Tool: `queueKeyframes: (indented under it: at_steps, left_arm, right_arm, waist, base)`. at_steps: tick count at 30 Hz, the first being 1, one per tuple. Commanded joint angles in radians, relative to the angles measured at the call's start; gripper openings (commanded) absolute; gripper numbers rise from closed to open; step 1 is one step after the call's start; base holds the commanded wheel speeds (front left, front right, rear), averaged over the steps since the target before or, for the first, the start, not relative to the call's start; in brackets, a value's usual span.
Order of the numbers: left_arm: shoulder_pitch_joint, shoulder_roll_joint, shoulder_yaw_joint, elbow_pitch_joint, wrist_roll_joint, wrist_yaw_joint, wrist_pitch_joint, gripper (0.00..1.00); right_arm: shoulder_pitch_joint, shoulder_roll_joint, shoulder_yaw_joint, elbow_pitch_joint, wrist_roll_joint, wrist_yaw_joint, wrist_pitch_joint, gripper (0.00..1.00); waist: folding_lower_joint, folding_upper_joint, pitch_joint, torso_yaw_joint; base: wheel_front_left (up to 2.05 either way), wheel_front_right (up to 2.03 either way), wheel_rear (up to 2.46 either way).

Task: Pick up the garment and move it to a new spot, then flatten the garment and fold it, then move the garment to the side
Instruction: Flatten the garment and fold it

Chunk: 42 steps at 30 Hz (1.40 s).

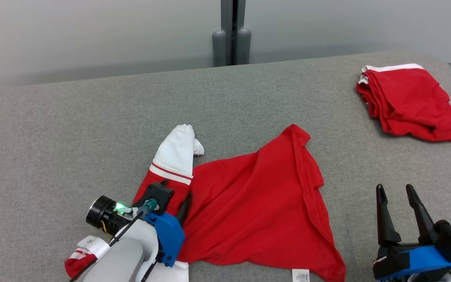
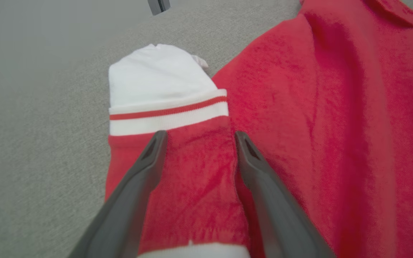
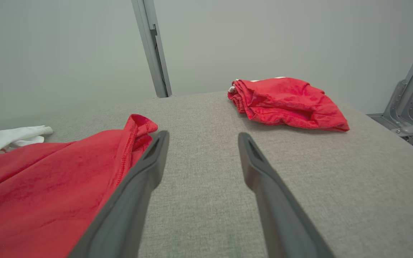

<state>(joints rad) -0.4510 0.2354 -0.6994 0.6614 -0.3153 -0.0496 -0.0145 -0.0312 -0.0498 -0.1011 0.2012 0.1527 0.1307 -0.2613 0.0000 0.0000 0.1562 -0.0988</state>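
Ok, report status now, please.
Left gripper open over sleeve. Right gripper open, empty, beside shirt. Shirt crumpled, not folded. Folded pile far right, no obstacle.

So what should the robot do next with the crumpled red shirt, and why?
Probably lower and close the left tool on the sleeve: its open fingers frame that sleeve, and the red shirt lies crumpled and unheld.

Matt red cloth garment (image 1: pixel 257 203) on rough grey fabric surface (image 1: pixel 92 129).
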Motion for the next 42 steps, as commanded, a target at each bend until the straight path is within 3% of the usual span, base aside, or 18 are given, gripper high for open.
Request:
queueKeyframes:
  at_steps: [1, 3, 4, 6, 14, 27, 38, 40, 42]
  left_arm:
    - [-0.019, -0.002, -0.005, 0.017, 0.006, 0.001, -0.003, 1.00]
    - [-0.033, -0.003, -0.009, 0.050, 0.013, 0.006, -0.007, 1.00]
    - [-0.039, -0.005, -0.010, 0.068, 0.013, 0.007, -0.008, 0.72]
    - [-0.054, -0.008, -0.013, 0.094, 0.018, 0.004, -0.024, 0.00]
    - [-0.123, -0.018, 0.021, 0.110, -0.029, -0.024, -0.094, 0.00]
    - [-0.359, 0.106, 0.116, -0.018, -0.060, -0.031, -0.084, 0.00]
    - [-0.435, 0.158, 0.149, 0.116, -0.076, -0.034, -0.111, 0.00]
    - [-0.428, 0.153, 0.149, 0.152, -0.081, -0.033, -0.125, 1.00]
    - [-0.422, 0.150, 0.147, 0.177, -0.079, -0.033, -0.157, 1.00]
  right_arm:
    - [-0.006, -0.001, 0.001, 0.001, -0.002, 0.000, -0.005, 1.00]
    - [-0.006, -0.001, 0.003, 0.002, -0.004, 0.000, -0.005, 1.00]
    - [-0.005, -0.001, 0.003, 0.003, -0.004, 0.000, -0.005, 1.00]
    - [-0.003, -0.001, 0.003, 0.003, -0.006, 0.000, -0.005, 1.00]
    - [0.016, -0.001, -0.009, 0.001, -0.008, 0.000, -0.005, 1.00]
    - [-0.019, -0.001, -0.004, -0.001, -0.013, 0.000, -0.005, 1.00]
    - [-0.059, -0.001, -0.008, -0.004, -0.002, 0.000, -0.005, 1.00]
    - [-0.064, -0.001, -0.008, -0.003, 0.000, 0.000, -0.005, 1.00]
    - [-0.065, -0.001, -0.010, -0.001, 0.002, 0.000, -0.005, 1.00]
  waist:
    - [0.0000, 0.0000, -0.001, -0.001]
    - [0.0000, 0.0000, -0.003, -0.003]
    - [0.0000, 0.0000, -0.005, -0.004]
    - [0.0000, 0.0000, -0.008, -0.005]
    - [0.0000, 0.0000, -0.024, 0.012]
    - [0.0000, 0.0000, 0.010, -0.006]
    - [0.0000, 0.0000, 0.093, -0.069]
    - [0.0000, 0.0000, 0.101, -0.073]
    - [0.0000, 0.0000, 0.104, -0.072]
  base:
    - [0.00, 0.00, 0.00]
    - [0.00, 0.00, 0.00]
    - [0.00, 0.00, 0.00]
    - [0.00, 0.00, 0.00]
    - [0.00, 0.00, 0.00]
    - [0.00, 0.00, 0.00]
    - [0.00, 0.00, 0.00]
    - [0.00, 0.00, 0.00]
    - [0.00, 0.00, 0.00]
